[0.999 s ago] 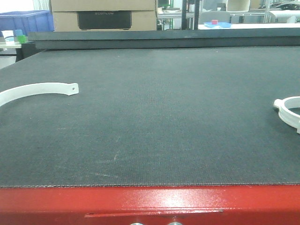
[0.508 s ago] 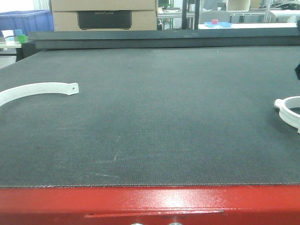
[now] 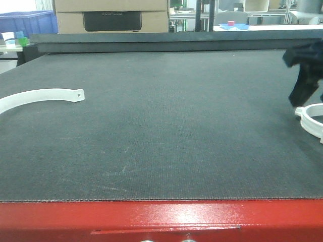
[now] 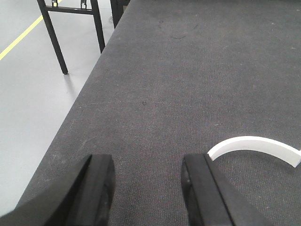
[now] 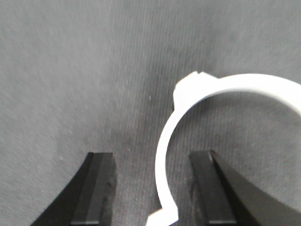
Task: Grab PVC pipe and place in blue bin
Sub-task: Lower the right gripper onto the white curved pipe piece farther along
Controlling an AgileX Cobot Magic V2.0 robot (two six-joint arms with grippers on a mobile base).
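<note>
Pipe ring (image 5: 235, 84) under right hand (image 5: 153, 159), fingers (image 5: 99, 188) spread, dark mat (image 5: 70, 70)

Matte black left claw (image 4: 148, 176), matching right claw (image 5: 153, 176), broad flat fingers (image 4: 98, 186), squared tips

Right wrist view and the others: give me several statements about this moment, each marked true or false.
1. The right gripper is open, and part of the white ring piece shows between its fingers, lying on the dark mat. True.
2. The left gripper is shut on the white arc piece. False: it is open, and the arc lies on the mat beside it, unheld.
3. A blue bin stands in the far-left background of the front view. True.
4. Both white pieces are inside the bin. False: both lie on the mat.
</note>
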